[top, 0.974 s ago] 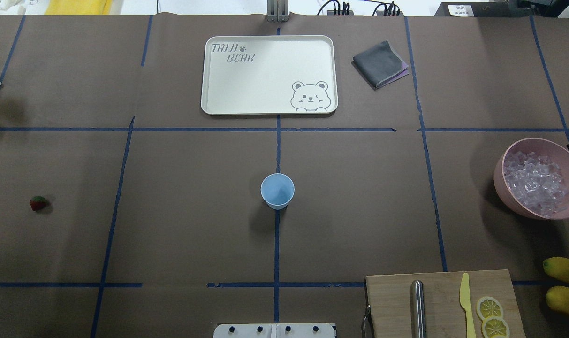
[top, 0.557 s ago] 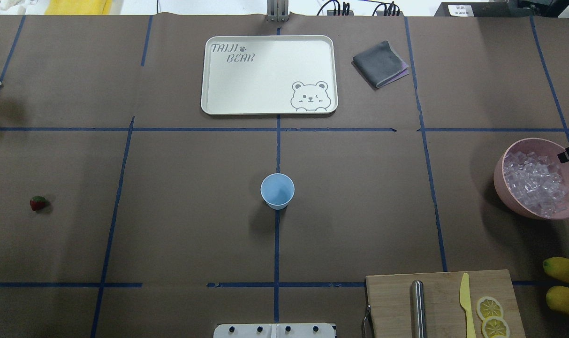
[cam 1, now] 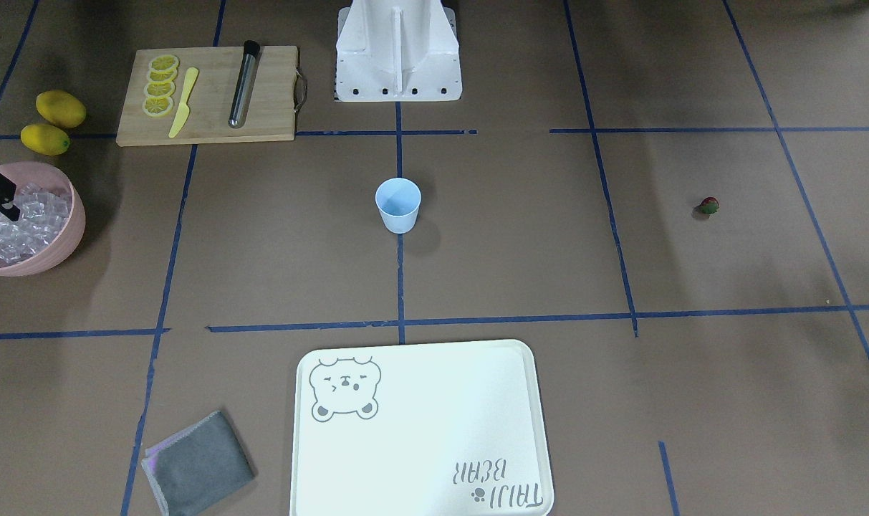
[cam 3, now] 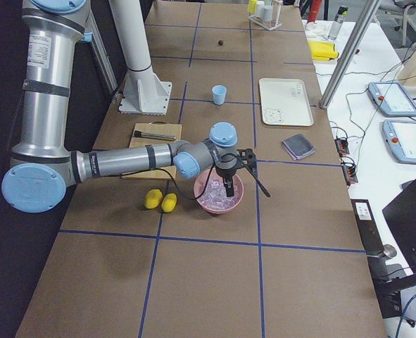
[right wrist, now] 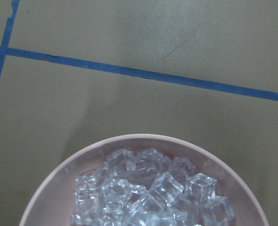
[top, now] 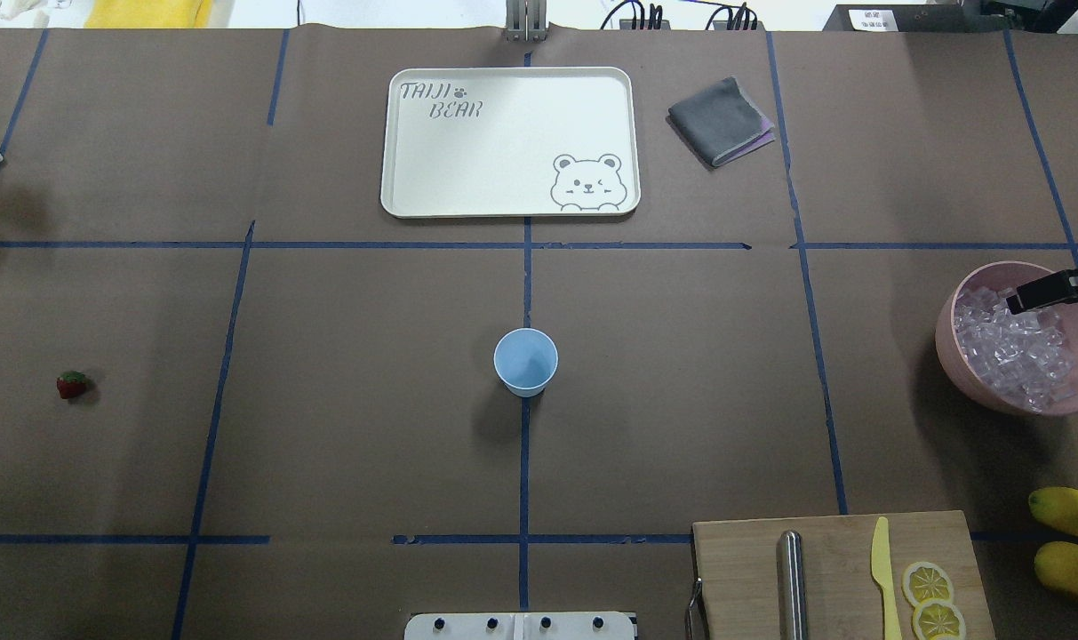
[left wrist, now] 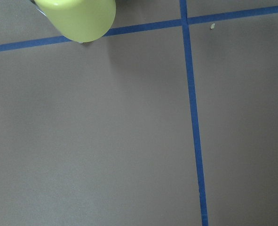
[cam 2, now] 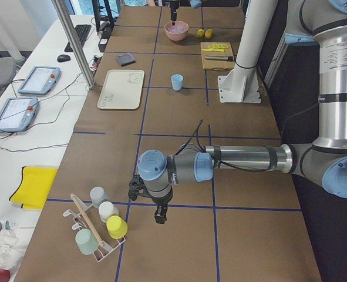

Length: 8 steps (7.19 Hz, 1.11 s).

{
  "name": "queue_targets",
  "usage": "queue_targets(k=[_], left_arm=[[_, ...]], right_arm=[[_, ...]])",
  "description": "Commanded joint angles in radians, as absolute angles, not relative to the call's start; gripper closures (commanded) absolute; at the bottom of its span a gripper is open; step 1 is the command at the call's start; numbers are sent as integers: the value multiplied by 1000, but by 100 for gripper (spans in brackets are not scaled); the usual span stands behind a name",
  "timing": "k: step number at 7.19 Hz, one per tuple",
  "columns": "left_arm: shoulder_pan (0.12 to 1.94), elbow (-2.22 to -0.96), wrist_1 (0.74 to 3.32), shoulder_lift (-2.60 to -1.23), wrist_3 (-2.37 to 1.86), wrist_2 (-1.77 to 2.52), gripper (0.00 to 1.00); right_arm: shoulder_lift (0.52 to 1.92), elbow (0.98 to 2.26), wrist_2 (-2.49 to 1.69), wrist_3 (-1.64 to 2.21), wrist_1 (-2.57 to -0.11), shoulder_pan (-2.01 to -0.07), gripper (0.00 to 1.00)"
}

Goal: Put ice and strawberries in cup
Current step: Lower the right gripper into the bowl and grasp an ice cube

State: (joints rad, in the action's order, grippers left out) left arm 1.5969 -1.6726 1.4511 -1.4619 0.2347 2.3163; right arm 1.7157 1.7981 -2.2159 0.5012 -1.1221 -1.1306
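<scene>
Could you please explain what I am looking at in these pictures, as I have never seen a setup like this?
This is a robot with two arms at a brown table marked with blue tape. One picture looks down from behind it, one faces it from across the table, two look along the table from its ends, and two come from cameras on its wrists.

On the table are an empty pale blue cup, a pink bowl of ice cubes, a small strawberry, a white tray, a grey cloth, two lemons and a cutting board with lemon slices and a yellow knife.

The right gripper hangs over the ice. The left gripper hangs near some spare cups. Neither seems to hold anything; I cannot tell whether they are open.
</scene>
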Motion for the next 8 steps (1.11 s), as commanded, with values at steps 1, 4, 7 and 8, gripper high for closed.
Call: queue_targets(k=[1,4,7,8], left_arm=[[1595,-1672,1451,-1462,235,2316,0],[1595,-1674,1451,-1462,235,2316,0],[1594,-1674,1451,-1462,235,2316,0],[1594,-1674,1451,-1462,235,2316,0]], right_arm=[[1700,1740,-2210,505,-1082,-1115,5],[1690,1729,-2204,506,-1081,-1094,12],[1692,1732,-2204,506,-1083,-1094,24],[1690,1732,-2212,506,-1085,-1094,64]])
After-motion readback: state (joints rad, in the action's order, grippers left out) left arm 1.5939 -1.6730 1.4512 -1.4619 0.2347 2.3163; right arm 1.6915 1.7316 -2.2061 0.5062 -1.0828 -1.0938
